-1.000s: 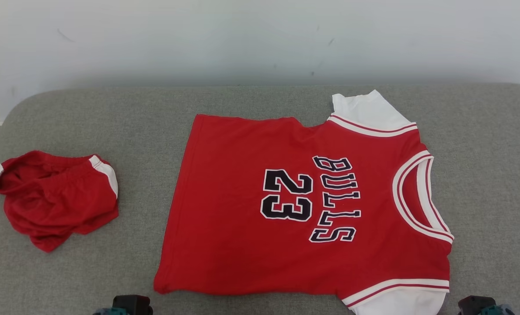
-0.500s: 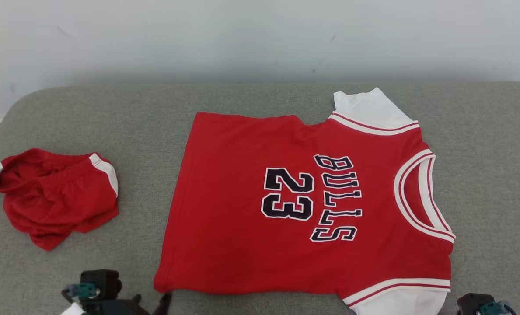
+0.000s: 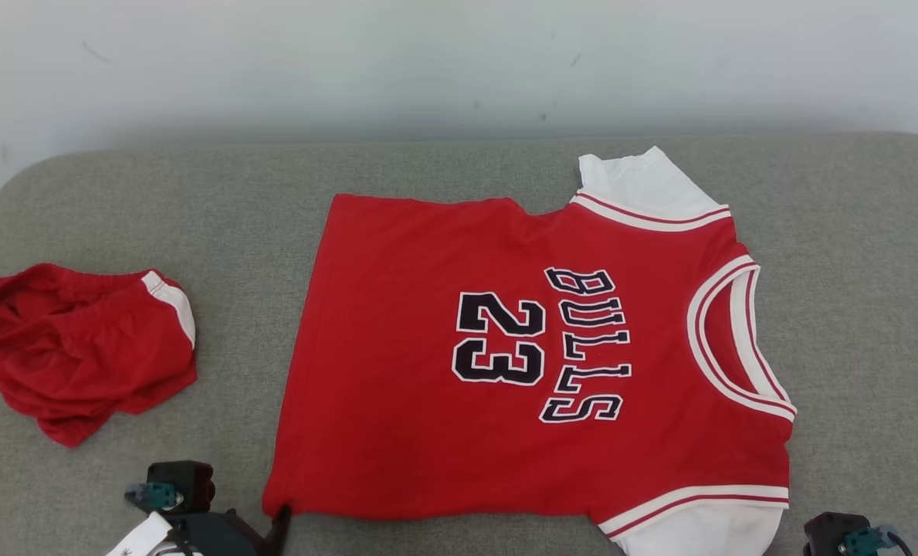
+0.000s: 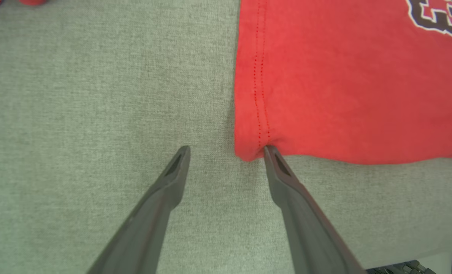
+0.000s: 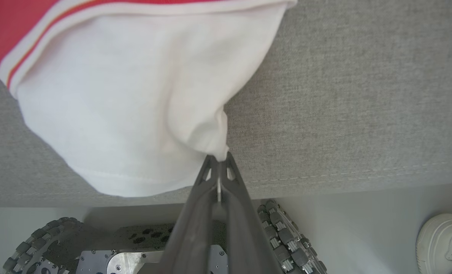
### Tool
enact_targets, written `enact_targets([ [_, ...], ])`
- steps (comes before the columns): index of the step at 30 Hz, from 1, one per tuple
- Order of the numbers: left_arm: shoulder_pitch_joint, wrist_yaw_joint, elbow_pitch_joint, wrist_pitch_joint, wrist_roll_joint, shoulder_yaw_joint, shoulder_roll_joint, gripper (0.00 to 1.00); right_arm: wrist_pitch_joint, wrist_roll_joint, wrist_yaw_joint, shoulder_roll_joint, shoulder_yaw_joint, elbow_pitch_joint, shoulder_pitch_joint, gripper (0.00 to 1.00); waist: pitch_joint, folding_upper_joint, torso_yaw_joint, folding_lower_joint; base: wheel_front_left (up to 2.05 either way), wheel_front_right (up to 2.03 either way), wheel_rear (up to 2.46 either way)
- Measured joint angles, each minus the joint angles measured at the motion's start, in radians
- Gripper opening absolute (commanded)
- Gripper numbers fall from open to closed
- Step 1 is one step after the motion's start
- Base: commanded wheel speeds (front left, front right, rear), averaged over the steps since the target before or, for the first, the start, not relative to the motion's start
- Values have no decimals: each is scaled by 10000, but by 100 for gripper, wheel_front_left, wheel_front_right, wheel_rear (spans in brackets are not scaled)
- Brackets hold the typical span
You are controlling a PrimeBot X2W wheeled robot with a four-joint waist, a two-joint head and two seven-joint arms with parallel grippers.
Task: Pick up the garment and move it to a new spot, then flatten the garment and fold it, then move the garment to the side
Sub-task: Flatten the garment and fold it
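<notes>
left tool [image 4: 226,149] at jersey [image 4: 343,83] corner

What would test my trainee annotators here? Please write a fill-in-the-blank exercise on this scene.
1. The right gripper is shut on the jersey's white ____.
2. The number printed on the jersey is ____.
3. The left gripper stands ____, with one fingertip at the jersey's hem corner.
4. In the head view, the crumpled red shorts lie to the jersey's ____.

Missing words: sleeve; 23; open; left.
</notes>
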Motion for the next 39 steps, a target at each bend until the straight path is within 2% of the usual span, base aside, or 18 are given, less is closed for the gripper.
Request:
enact_targets([
  [10, -210, -36, 571, -232, 230, -117, -111, 100, 159, -10, -2, 77, -82, -159, -2, 0, 91, 0, -114, 0, 0, 0, 0],
  [12, -210, -100, 614, -274, 178, -117, -151, 46, 163, -10, -2, 81, -98, -161, -2, 0, 93, 0, -119, 0, 0, 0, 0],
  [14, -215, -167, 675, -353, 155, -146, -240, 40, 173, -10, -2, 86, -115, -173, -2, 0, 93, 0, -124, 0, 0, 0, 0],
  [17, -231, -270, 742, -460, 86, -203, -318, 40, 219, -10, -2, 92, -121, -196, -2, 0, 84, 0, -127, 0, 0, 0, 0],
  [19, -275, -282, 786, -537, 86, -232, -345, 36, 251, -10, -2, 102, -121, -203, -2, 0, 75, 0, -122, 0, 0, 0, 0],
  [20, -324, -284, 821, -564, 86, -238, -345, 32, 251, -10, -2, 105, -119, -203, -2, 0, 68, 0, -120, 0, 0, 0, 0],
  [21, -385, -330, 842, -631, 86, -230, -343, 21, 253, -10, -2, 107, -119, -205, -2, 0, 61, 0, -117, 0, 0, 0, 0],
  [22, -429, -359, 886, -711, 86, -226, -339, 5, 261, -10, -2, 117, -119, -211, -1, 0, 45, 1, -112, 0, 0, 0, 0],
  [23, -429, -360, 928, -715, 86, -226, -339, 0, 263, -12, -2, 121, -119, -211, -1, 0, 34, 0, -110, 0, 0, 0, 0],
  [30, -365, -571, 1003, -828, -203, -240, -320, 0, 334, 13, 0, 165, -167, -263, 16, 0, -72, 0, -90, 0, 0, 0, 0],
  [33, -227, -721, 727, -828, -355, -221, -251, 0, 334, 474, 40, 247, -337, -573, 41, 0, -129, 0, -84, 0, 0, 0, 0],
  [39, 433, -886, -102, -823, -443, -155, 12, 0, 226, 1632, 382, 268, -1053, -1620, 624, 0, -237, 0, -49, 0, 0, 0, 0],
])
